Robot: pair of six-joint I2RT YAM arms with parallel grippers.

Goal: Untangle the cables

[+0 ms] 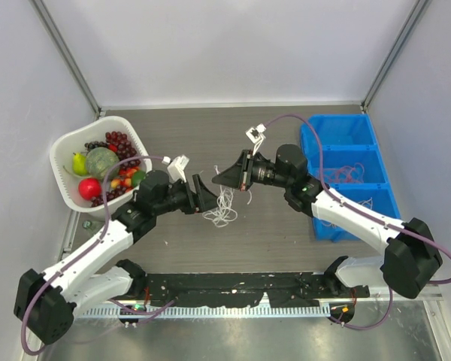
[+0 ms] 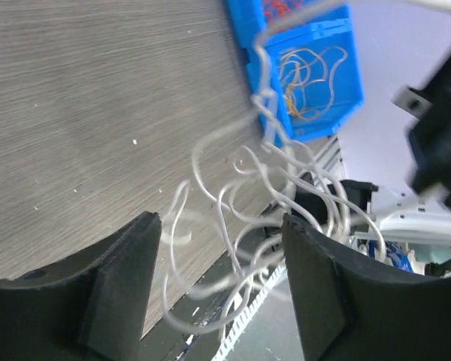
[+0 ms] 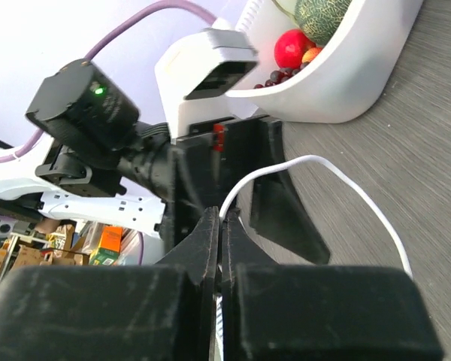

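A tangle of thin white cables (image 1: 222,206) hangs above mid-table between the two grippers. My right gripper (image 1: 219,177) is shut on a white cable (image 3: 316,167), pinched at the fingertips, and holds it up above the table. My left gripper (image 1: 202,194) is open, its jaws wide apart, with the loops of the white tangle (image 2: 263,210) just in front of and between them. Red cables (image 1: 344,174) and white ones (image 1: 364,203) lie in the blue bin; orange-yellow cables (image 2: 310,75) show in the bin in the left wrist view.
A blue divided bin (image 1: 376,143) stands at the right. A white basket (image 1: 60,162) of toy fruit stands at the left, also seen in the right wrist view (image 3: 346,83). The table's near edge has a black rail (image 1: 233,287).
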